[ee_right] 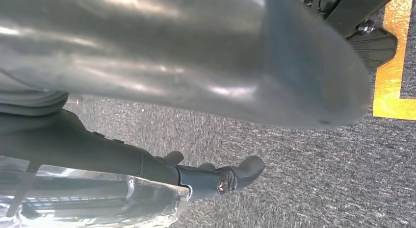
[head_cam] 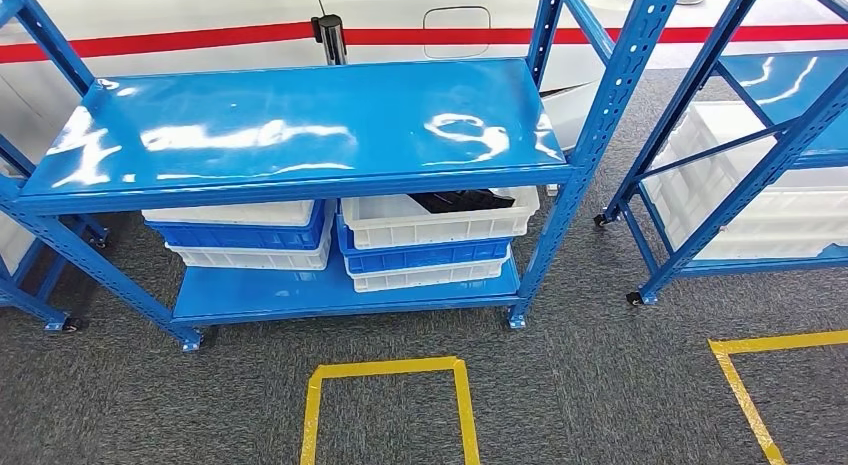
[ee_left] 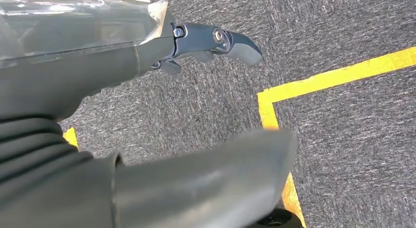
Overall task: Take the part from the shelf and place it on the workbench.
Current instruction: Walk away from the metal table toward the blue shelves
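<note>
a blue metal shelf (head_cam: 300, 135) stood on grey carpet (head_cam: 560, 395) in the head view, its glossy top board bare and catching the light. on its lower board (head_cam: 250, 295) sat two stacks of shallow crates side by side. the left stack (head_cam: 240, 235) went white, blue, white from the top down. the right stack (head_cam: 430, 240) had a white crate (head_cam: 440, 220) on top, a blue one under it and another white one at the bottom. a dark part (head_cam: 460, 199) lay inside that top white crate, partly hidden under the edge of the top board, so its shape could not be made out. a second blue shelf (head_cam: 740, 165) stood to the right, well apart, with large white bins (head_cam: 760, 200) on its lower level. yellow tape (head_cam: 385, 370) marked a box on the carpet in front of the first shelf, and another taped corner (head_cam: 770, 345) lay to the right. behind the shelves a red barrier belt ran from a post in front of a white car body.

the left hand (ee_left: 147, 115) hung over the carpet in its wrist view, thick thumb and dark fingers (ee_left: 221, 44) apart, nothing between them. the right hand (ee_right: 196, 115) likewise hung over the carpet, thumb and dark fingers (ee_right: 230, 176) spread, holding nothing.
</note>
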